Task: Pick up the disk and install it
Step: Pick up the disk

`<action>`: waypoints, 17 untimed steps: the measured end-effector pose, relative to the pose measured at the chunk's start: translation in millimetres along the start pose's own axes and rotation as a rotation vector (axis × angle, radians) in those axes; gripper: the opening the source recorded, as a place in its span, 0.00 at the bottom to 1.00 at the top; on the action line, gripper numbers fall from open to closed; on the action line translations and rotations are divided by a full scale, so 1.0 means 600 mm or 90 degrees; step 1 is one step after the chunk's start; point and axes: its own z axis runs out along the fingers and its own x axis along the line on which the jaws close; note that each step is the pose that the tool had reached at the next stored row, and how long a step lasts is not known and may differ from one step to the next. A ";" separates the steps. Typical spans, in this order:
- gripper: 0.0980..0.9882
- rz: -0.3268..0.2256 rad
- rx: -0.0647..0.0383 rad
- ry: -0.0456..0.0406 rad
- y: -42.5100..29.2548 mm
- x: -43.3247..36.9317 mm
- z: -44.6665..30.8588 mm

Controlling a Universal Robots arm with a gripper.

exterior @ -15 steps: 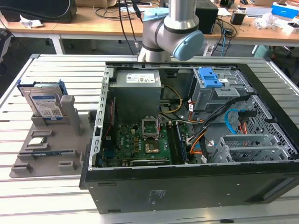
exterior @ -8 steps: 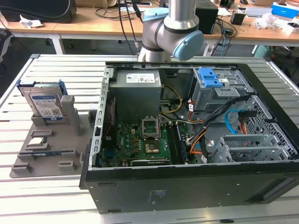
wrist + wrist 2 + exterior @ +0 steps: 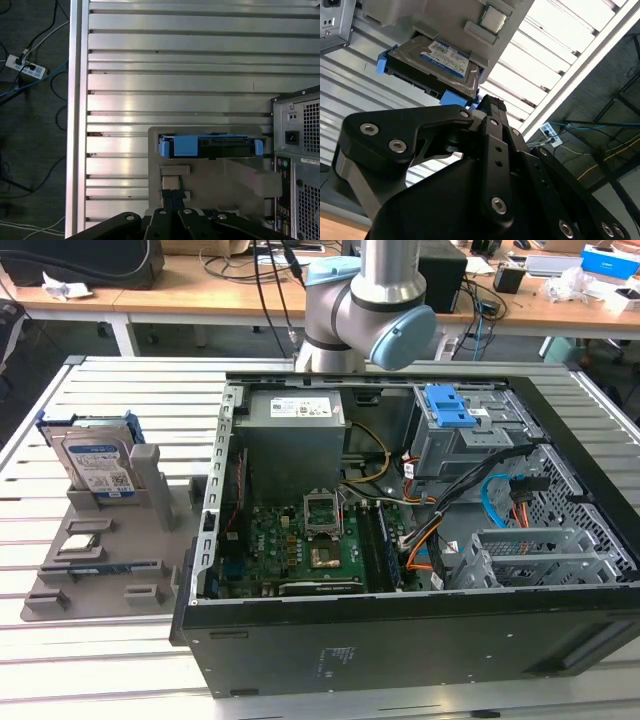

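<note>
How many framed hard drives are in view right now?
1. The disk stands upright in the grey holder, at the exterior view's left of the open computer case. The case could hide others.

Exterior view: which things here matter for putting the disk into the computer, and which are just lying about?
Part of the job: disk, standing in the grey holder; open computer case; grey bay with a blue latch; robot arm.

Just lying about: crumpled paper, cables and a box on the desks behind; chip in the holder.
</note>
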 end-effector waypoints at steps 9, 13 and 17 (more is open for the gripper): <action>0.01 -0.105 -0.002 0.0047 0.000 0.000 0.000; 0.01 -0.138 -0.003 0.0062 0.000 0.000 0.000; 0.01 -0.177 -0.004 0.0080 0.000 0.000 0.000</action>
